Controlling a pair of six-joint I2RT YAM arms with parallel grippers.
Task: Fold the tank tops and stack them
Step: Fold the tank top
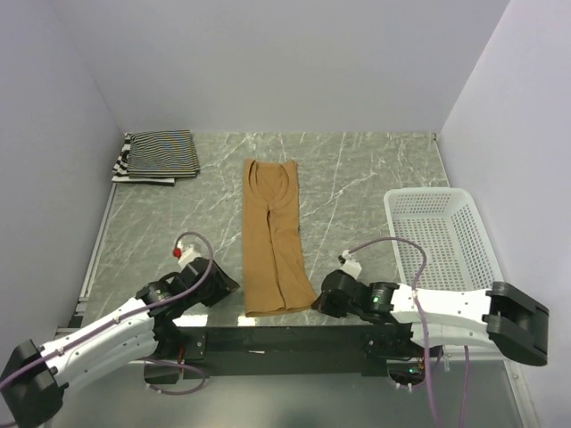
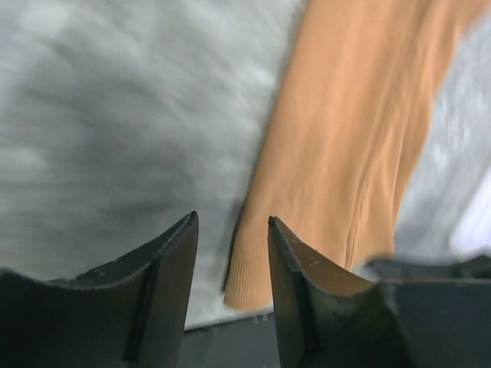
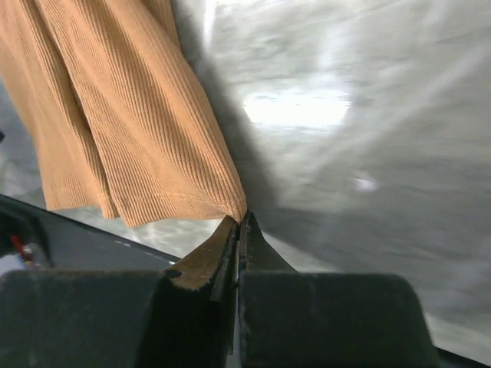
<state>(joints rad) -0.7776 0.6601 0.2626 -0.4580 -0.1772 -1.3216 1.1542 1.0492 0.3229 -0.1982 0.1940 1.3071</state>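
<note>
Jaws of the right end effector point(image 3: 240, 224) were pressed together, touching the near hem corner of the tan tank top point(image 1: 275, 236); a pinch could not be confirmed. The left end effector point(image 2: 230, 222) stood partly open, empty, beside the opposite corner. Soft, light, limp ribbed fabric, lying lengthwise on the worktop point(image 1: 375, 178), looked best taken by both hem corners.
</note>
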